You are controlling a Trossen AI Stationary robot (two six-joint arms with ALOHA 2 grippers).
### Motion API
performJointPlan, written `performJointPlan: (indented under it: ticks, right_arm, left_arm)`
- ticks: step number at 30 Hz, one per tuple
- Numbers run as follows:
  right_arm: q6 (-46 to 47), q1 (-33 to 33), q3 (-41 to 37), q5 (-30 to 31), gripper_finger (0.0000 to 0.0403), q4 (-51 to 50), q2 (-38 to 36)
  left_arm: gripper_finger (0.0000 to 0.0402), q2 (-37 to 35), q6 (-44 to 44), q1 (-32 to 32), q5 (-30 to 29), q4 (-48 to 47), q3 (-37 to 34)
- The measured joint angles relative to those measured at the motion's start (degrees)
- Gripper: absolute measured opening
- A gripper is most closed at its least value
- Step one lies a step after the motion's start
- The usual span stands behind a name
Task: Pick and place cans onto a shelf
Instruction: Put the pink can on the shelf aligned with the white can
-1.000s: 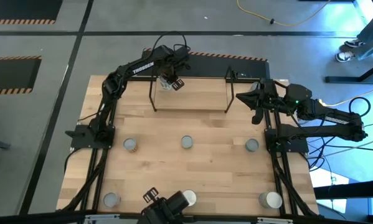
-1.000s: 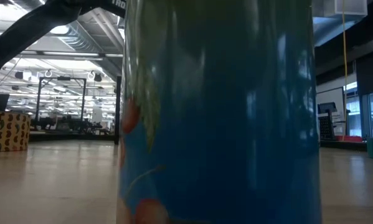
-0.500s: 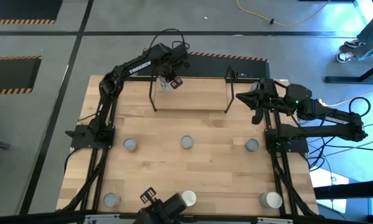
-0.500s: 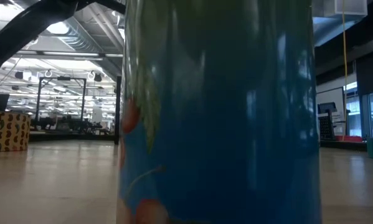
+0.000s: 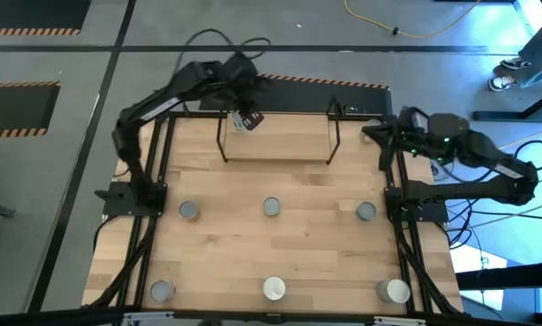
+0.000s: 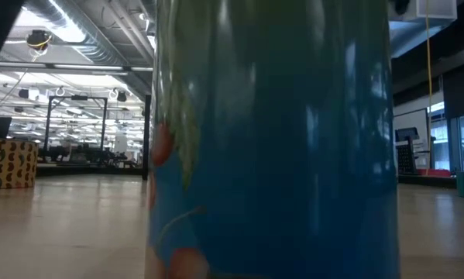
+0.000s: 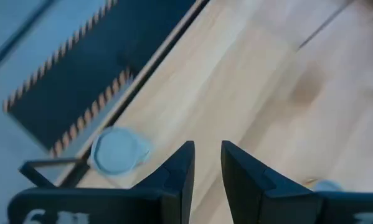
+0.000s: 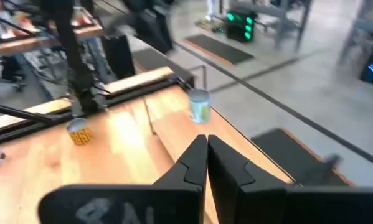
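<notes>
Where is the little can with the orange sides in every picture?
High view: the orange can stands on the left side of the table, in the middle row.
Low view: not in it; a big blue can blocks the middle of the picture.
Left wrist view: not in it, as far as I can tell.
Right wrist view: the orange can is at the left of the picture.
Shared landmark: the left arm's base, right beside it.
</notes>
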Motion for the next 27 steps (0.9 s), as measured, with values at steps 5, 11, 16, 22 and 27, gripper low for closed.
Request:
performJointPlan:
  ticks: [5,11,16,22,27]
  right_arm:
    - [1.4,0.0,8.4,0.7,0.0017,-10.5,3.8]
    - [5.7,0.0,17.2,6.4,0.0017,-26.0,10.8]
    - [18.3,-1.3,23.7,9.7,0.0017,-37.9,17.2]
    - [26.3,-4.9,27.4,8.8,0.0017,-45.2,21.7]
    - [28.6,-8.5,27.4,8.3,0.0017,-48.5,24.6]
  left_arm:
    - [0.0073,-7.9,-1.3,-5.6,-0.4,3.7,0.0]
    - [0.0073,-14.1,-3.0,-12.1,-0.4,11.4,0.1]
    - [0.0073,-17.4,-4.8,-15.7,-0.9,11.8,0.1]
    - [0.0073,-19.8,-6.0,-18.9,-1.0,11.6,0.1]
    - [0.0073,-22.4,-6.1,-20.9,-0.8,11.8,0.1]
